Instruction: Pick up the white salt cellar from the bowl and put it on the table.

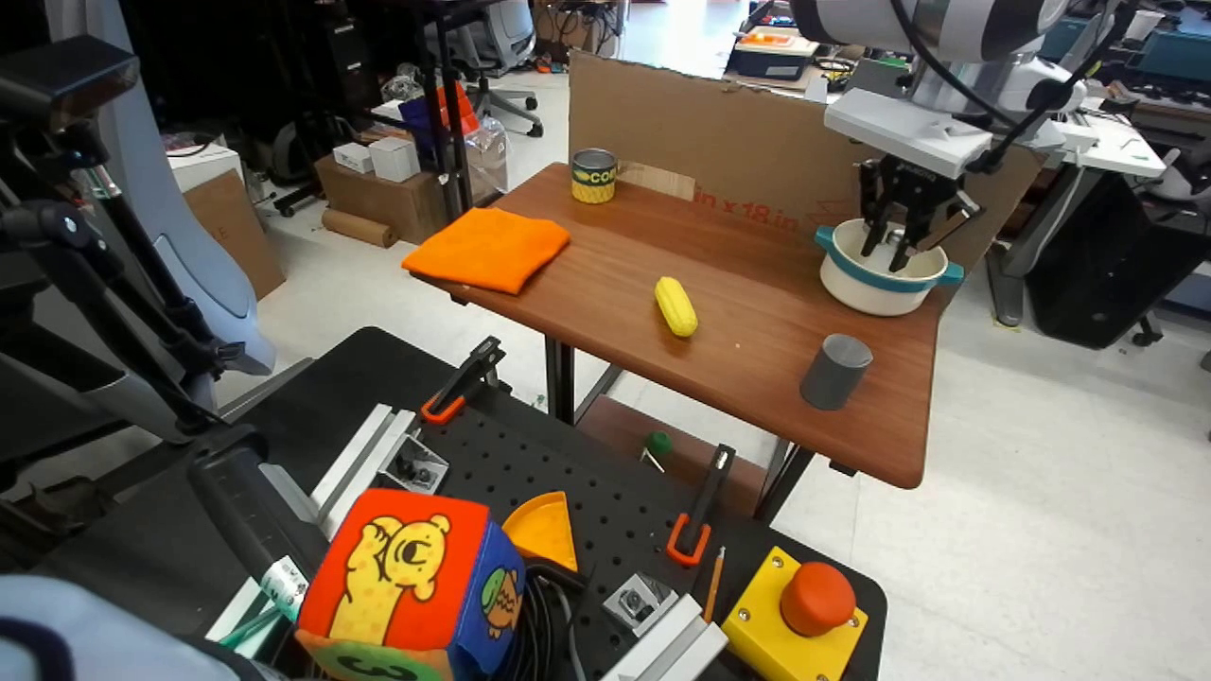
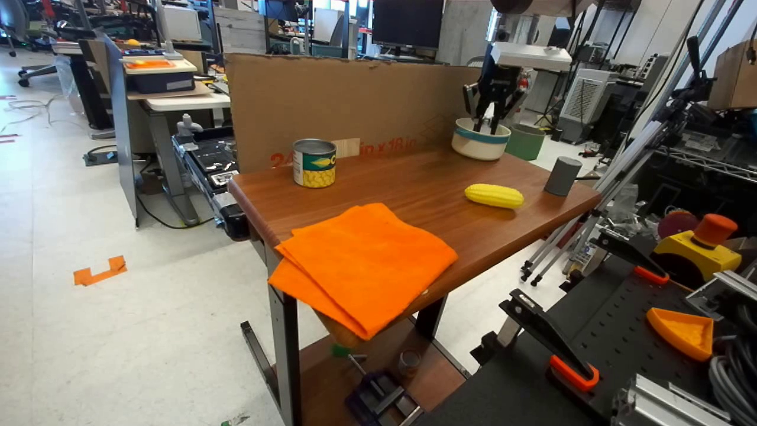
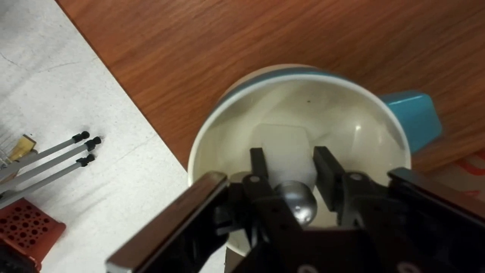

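Note:
The cream bowl (image 1: 875, 299) with teal rim and handles stands near a corner of the reddish-brown table (image 1: 615, 260); the bowl also shows in an exterior view (image 2: 467, 147) and the wrist view (image 3: 242, 86). The white salt cellar (image 3: 287, 142), with a shiny silver cap towards my palm, is inside the bowl. My gripper (image 3: 290, 153) points down into the bowl, one finger against each side of the cellar's body; the cellar fills the gap. The gripper also shows in both exterior views (image 1: 881, 260) (image 2: 485, 129). The bowl's wall hides the cellar's lower part there.
A grey cylindrical cup (image 1: 836, 372) stands near the bowl. A yellow corn cob (image 1: 675, 306), an orange cloth (image 1: 492, 248) and a corn can (image 1: 593, 176) are on the table. An upright cardboard sheet (image 1: 681, 113) runs along the table's edge, close behind the bowl.

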Controlling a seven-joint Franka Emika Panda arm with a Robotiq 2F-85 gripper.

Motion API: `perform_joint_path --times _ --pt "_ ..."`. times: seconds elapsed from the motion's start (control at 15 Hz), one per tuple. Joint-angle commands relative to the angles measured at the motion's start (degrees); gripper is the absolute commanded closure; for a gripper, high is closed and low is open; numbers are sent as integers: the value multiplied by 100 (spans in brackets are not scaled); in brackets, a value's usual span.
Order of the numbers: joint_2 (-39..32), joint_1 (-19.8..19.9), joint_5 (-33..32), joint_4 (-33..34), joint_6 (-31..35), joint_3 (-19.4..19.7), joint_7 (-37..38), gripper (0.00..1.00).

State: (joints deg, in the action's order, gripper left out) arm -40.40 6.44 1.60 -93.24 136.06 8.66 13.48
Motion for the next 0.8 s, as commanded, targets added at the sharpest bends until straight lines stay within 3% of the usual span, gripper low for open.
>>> perform_joint_path --times 0.0,0.47,0.73 --pt "147 -87 -94 -61 112 42 -8 83" --pt "1927 65 189 -1958 1748 -596 -1303 83" --pt "2965 131 698 -3097 1587 -1028 -2190 83"
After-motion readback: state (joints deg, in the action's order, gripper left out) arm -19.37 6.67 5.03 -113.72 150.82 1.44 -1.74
